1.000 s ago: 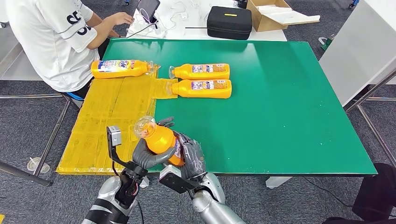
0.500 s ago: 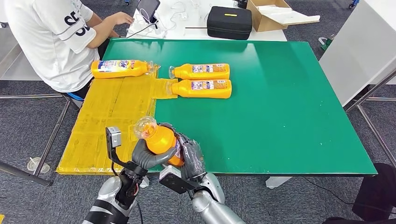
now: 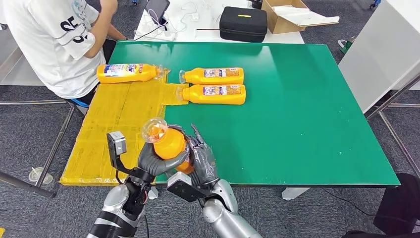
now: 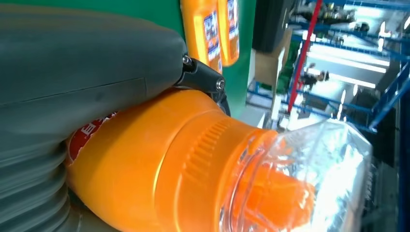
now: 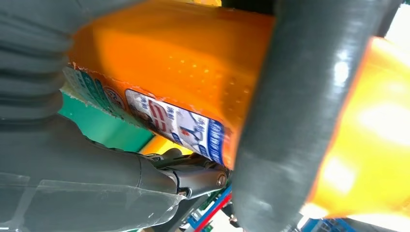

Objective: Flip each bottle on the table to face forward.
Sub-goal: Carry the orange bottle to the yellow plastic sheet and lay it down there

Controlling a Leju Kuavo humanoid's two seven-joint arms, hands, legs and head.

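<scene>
Nearest the robot, both silver arms rise from below and meet at the near edge of the green bench. The left hand is clamped and the right hand is opening around one orange bottle, lifted off the surface and tilted, its clear cap pointing up and away to the left. The left hand's grey thumb wraps across the bottle's lower body; the right hand is letting go of it on the other side, fingers reaching up past the shoulder. The left wrist view brings the ribbed orange neck and clear cap close, with a red label edge beside the thumb. The right wrist view shows the bottle's side with a printed blue and white label, a thick grey finger pressed across the body. Just left of the hands a yellow mat covers the bench corner. Farther beyond the hands, two orange bottles lie on their sides, close together, caps left: a nearer one and a farther one. Left of them a third lying bottle rests on the mat. A person in a white shirt sits at the far left corner.
</scene>
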